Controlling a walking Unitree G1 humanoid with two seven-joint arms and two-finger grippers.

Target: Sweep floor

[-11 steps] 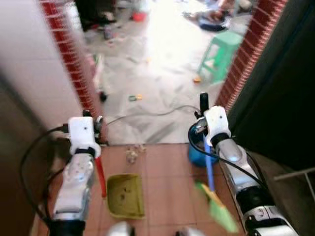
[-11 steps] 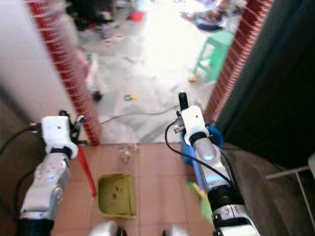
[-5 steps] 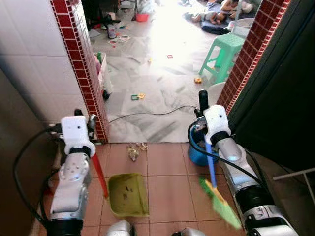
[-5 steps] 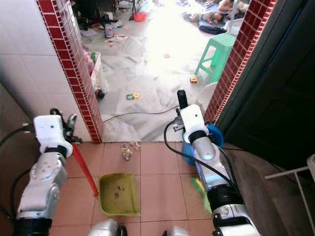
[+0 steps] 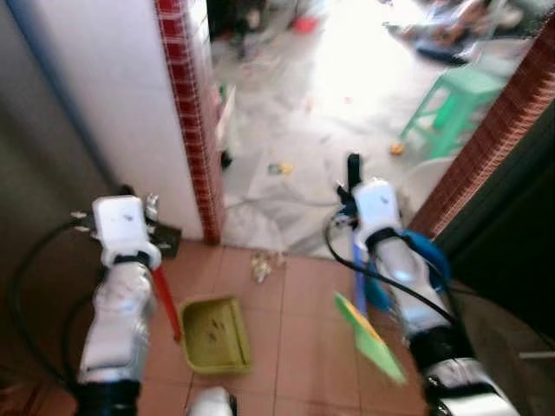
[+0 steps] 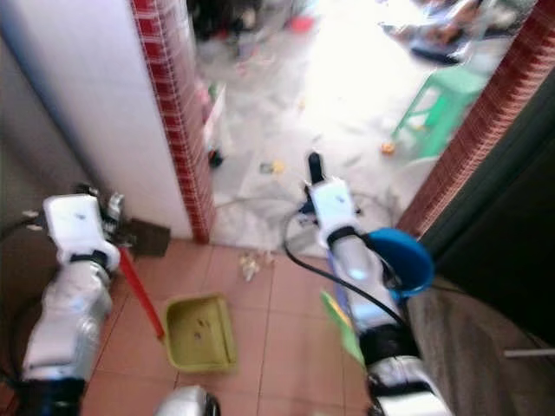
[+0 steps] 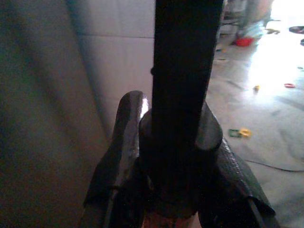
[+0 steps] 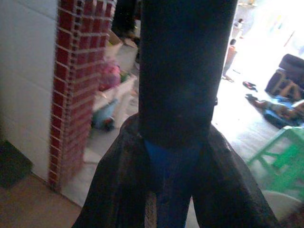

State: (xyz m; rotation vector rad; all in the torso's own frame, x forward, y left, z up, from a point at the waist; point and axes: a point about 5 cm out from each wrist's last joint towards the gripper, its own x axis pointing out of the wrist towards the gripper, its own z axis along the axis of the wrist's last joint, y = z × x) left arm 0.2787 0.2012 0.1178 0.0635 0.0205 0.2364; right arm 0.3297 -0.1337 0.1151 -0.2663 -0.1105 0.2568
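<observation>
Left claw clamping the red handle of a green dustpan lying on terracotta floor tiles, right claw gripping a blue-handled broom, debris sitting beside a red brick pillar, green stool standing beyond.

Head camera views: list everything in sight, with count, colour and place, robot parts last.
dustpan: one, yellow-green with red handle, on the terracotta tiles before the robot.
broom: one, blue handle, green bristles, to the right of the dustpan.
debris: one small pale pile, on the tiles just beyond the dustpan.
bucket: one, blue, beside the right arm.
stool: one, green, on the grey floor beyond.
pillars: two, red-tiled edges, to the left and right of the doorway.
cable: one, thin, on the grey floor.
left gripper: one, black, shut on the dustpan's handle.
right gripper: one, black, shut on the broom's handle.
</observation>
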